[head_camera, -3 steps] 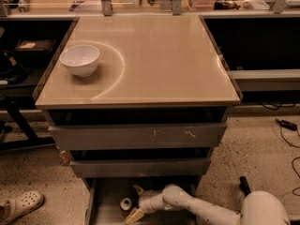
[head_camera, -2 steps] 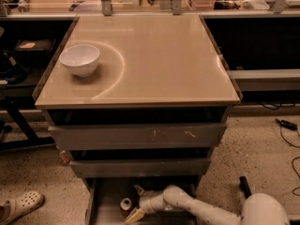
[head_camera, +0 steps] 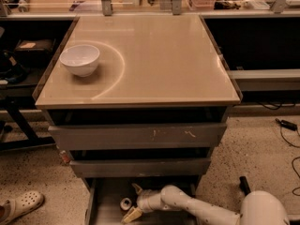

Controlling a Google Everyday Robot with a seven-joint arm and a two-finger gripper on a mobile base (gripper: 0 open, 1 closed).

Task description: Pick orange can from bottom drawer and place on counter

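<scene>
Low in the pulled-out bottom drawer (head_camera: pixel 105 196), at the end of the white arm (head_camera: pixel 187 205): the gripper (head_camera: pixel 131 201), fingers spread apart, one on the far side and one on the near side of the can (head_camera: pixel 125 204), upright on the drawer floor between them, contact with either finger too unclear to call. Up on the counter (head_camera: pixel 159 55), a white bowl (head_camera: pixel 80 59) near the left edge, just beside a faint curved mark (head_camera: pixel 119 74). Down on the speckled floor at the lower left, a pale clog (head_camera: pixel 21 205).
</scene>
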